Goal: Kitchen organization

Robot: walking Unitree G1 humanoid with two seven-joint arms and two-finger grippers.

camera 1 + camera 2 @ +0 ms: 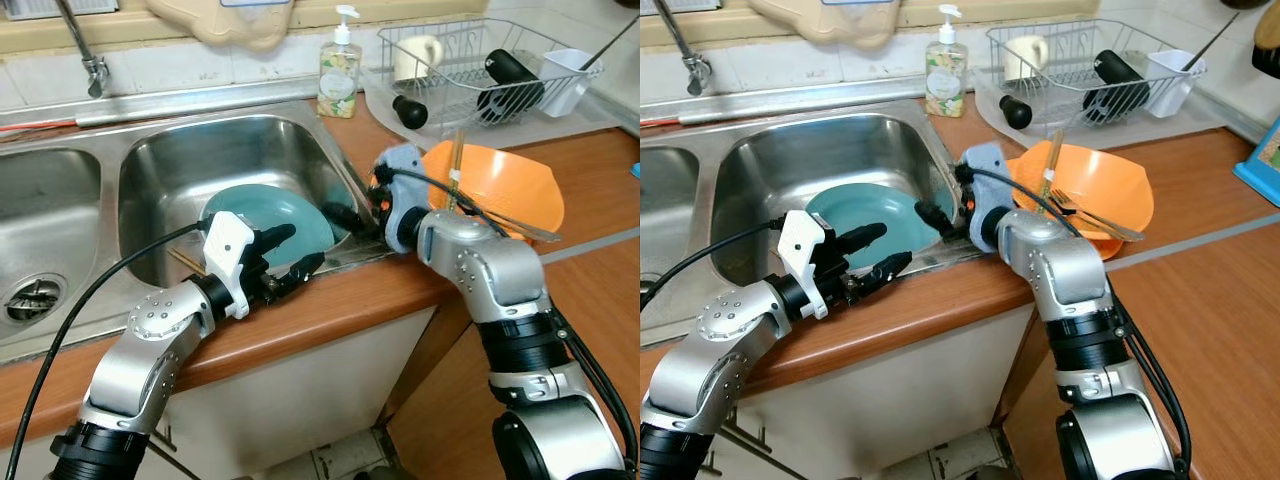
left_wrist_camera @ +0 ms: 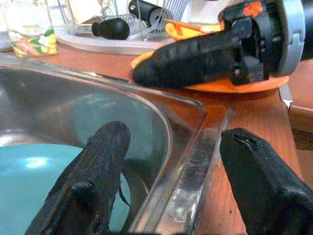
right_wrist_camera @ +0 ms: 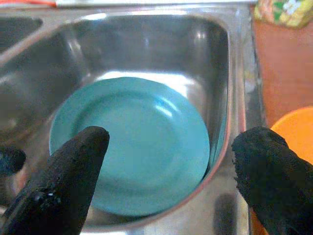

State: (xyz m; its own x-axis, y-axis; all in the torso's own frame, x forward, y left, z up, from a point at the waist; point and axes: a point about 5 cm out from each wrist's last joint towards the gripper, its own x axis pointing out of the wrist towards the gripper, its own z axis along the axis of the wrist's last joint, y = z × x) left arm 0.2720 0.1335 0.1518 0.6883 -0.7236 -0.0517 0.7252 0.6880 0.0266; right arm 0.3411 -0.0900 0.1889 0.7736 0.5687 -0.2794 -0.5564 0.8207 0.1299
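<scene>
- Sink (image 1: pixel 150 180) of brushed steel sits in front of me, with 2 basins, and a teal plate (image 1: pixel 268 215) lies in the right basin, leaning slightly against the wall nearest the counter.
- From where I stand, that plate looks like the thing to be sorted: smooth, round, glossy, shallow-rimmed, probably slippery if wet.
- The left gripper (image 1: pixel 288 255) hangs over the front lip of the basin, its 2 black fingers spread apart with nothing between them; in its wrist view 1 textured finger (image 2: pixel 93 171) is over the basin and the other over the wooden edge.
- The right gripper (image 1: pixel 345 218) reaches in from the counter side toward the plate's raised rim, fingers also parted and empty; its wrist view looks straight down on the plate between 2 rubbery pads (image 3: pixel 73 166).
- I would guess both are poised this way because a flat plate in a basin offers only its rim to pinch, and the tilted edge near the basin wall is the easiest purchase.
- Just beside the basin on the wooden counter (image 1: pixel 590 190) sits an orange bowl (image 1: pixel 500 185), plastic-looking, resting on an orange plate, with chopsticks and a fork inside.
- Behind it a wire dish rack (image 1: pixel 480 60) holds a cup, a dark bottle-like item and a white container; a soap dispenser (image 1: pixel 340 70) stands near the sink's back corner.
- Likely the rack is where the plate belongs.
</scene>
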